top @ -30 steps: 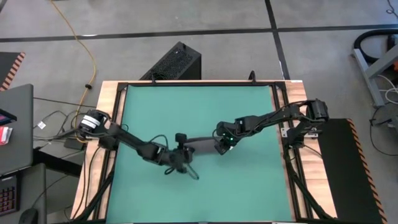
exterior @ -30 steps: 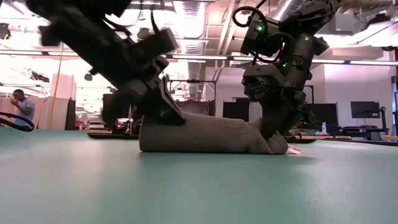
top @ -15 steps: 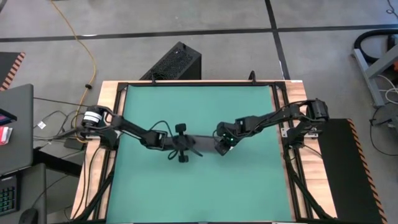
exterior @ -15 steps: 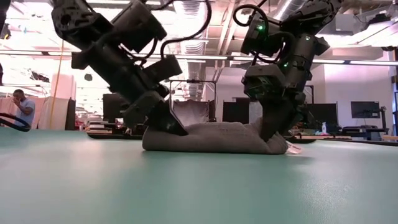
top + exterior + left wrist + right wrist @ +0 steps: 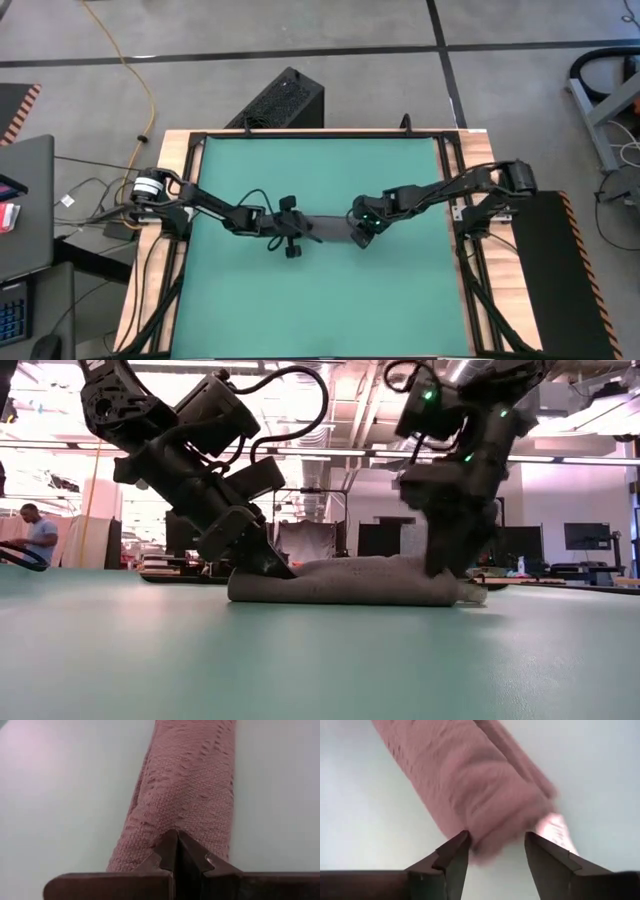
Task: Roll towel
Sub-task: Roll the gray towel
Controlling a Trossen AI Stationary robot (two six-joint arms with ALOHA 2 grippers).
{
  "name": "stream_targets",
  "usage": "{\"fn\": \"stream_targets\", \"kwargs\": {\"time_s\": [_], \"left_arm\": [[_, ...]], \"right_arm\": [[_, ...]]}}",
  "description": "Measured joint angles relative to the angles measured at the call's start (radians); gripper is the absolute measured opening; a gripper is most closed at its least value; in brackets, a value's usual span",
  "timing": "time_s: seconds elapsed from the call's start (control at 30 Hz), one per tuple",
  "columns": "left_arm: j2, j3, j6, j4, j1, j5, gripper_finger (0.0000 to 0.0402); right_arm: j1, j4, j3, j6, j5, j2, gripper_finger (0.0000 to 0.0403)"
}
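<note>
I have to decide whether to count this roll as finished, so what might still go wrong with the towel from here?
1. The right gripper stands open around the right end of the towel; with nothing pinching there, that end may loosen, and the white tag already pokes out.
2. The left gripper is shut with its tips against the roll's left end; lifting away might drag cloth and spoil it.
3. The roll looks flattened rather than round, so it could sag open.

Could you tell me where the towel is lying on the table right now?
In the high view the rolled towel lies mid-table, between the left end effector at one end and the right end effector at the other.
</note>
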Motion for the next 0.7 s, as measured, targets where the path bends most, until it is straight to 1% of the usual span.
{"fn": "stream_targets", "kwargs": {"time_s": [0.1, 0.17, 0.23, 0.27, 0.3, 0.4, 0.5, 0.53, 0.6, 0.63, 0.7], "left_arm": [[0.001, -0.001, 0.0, -0.002, 0.0, 0.002, 0.0], [0.001, -0.002, 0.0, -0.002, 0.0, 0.005, 0.0], [0.002, -0.002, -0.004, -0.002, 0.0, 0.006, 0.0], [0.002, -0.002, -0.008, -0.002, 0.0, 0.006, 0.0], [0.002, -0.002, -0.009, -0.001, 0.0, 0.007, 0.0], [0.002, -0.002, -0.024, 0.0, 0.0, 0.009, 0.0], [0.003, -0.003, -0.037, 0.003, 0.0, 0.01, 0.0], [0.003, -0.004, -0.038, 0.004, 0.0, 0.011, 0.0], [0.003, -0.004, -0.039, 0.009, 0.0, 0.013, 0.0], [0.003, -0.005, -0.041, 0.014, 0.001, 0.018, 0.0], [0.003, -0.005, -0.05, 0.017, 0.009, 0.039, 0.0]], "right_arm": [[-0.004, -0.102, 0.0, -0.025, 0.02, -0.09, 0.0204], [-0.007, -0.178, -0.001, -0.038, 0.065, -0.162, 0.0196], [-0.007, -0.196, -0.002, -0.063, 0.148, -0.232, 0.0186], [0.0, -0.168, -0.005, -0.082, 0.196, -0.264, 0.0181], [0.009, -0.107, -0.015, -0.098, 0.228, -0.291, 0.0173], [0.057, 0.15, -0.054, -0.171, 0.231, -0.32, 0.0134], [0.123, 0.373, -0.104, -0.267, 0.286, -0.275, 0.0076], [0.143, 0.439, -0.117, -0.302, 0.289, -0.248, 0.0054], [0.176, 0.517, -0.123, -0.372, 0.306, -0.191, 0.0018], [0.187, 0.551, -0.123, -0.405, 0.321, -0.163, 0.0013], [0.19, 0.61, -0.123, -0.443, 0.327, -0.116, 0.0016]]}}
